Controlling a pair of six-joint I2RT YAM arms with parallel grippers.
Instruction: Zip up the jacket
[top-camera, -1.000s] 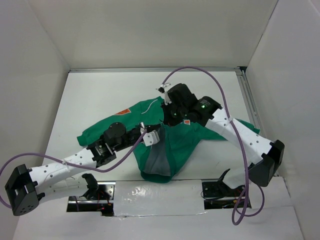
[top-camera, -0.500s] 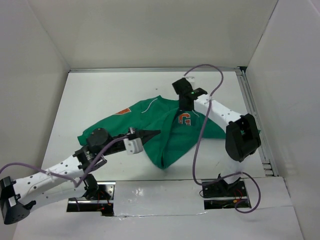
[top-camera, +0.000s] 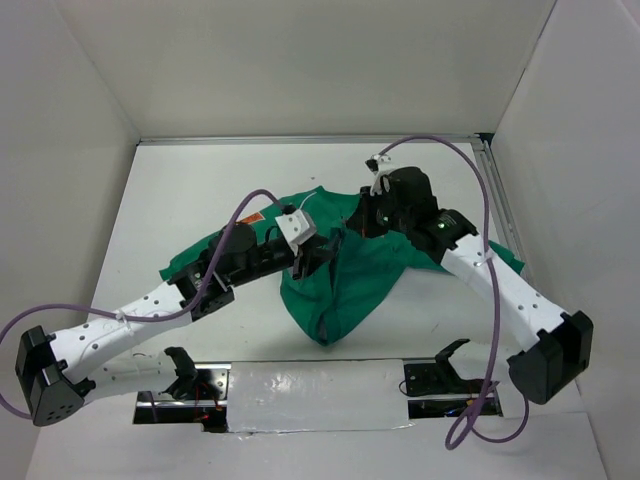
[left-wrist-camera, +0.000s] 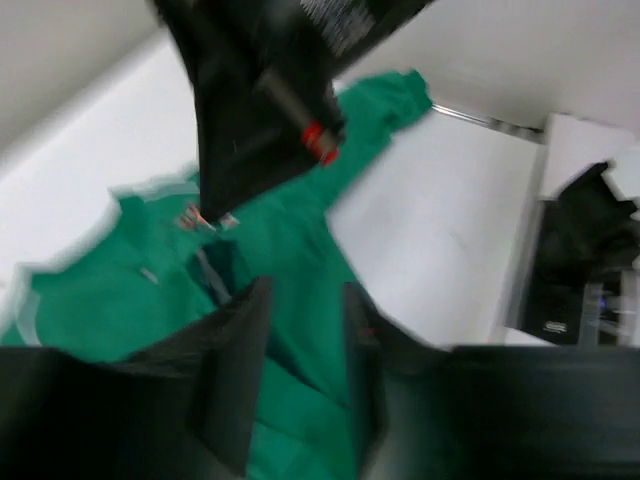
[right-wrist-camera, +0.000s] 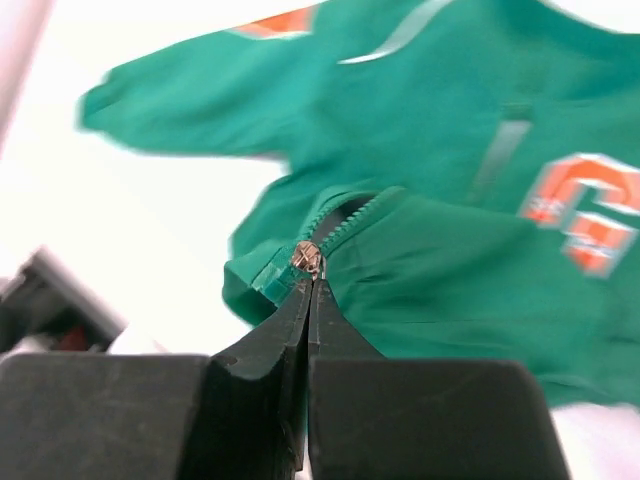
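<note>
- Right gripper (right-wrist-camera: 311, 280) has its fingers pressed together on the zipper pull (right-wrist-camera: 306, 258), at the middle of the jacket (top-camera: 365, 275).
- Half a second ago it was already shut on the pull. With the pull now caught, I judge that zipping can begin.
- Left gripper (left-wrist-camera: 305, 290) hovers spread over the jacket's front, holding nothing.
- Bunched on the table (top-camera: 180, 190), the jacket has the left arm and a purple cable (top-camera: 238, 215) crossing its sleeve. Folds beside the teeth may snag.

Right claw (right-wrist-camera: 312, 276) pinched closed, left claw (left-wrist-camera: 303, 300) parted
</note>
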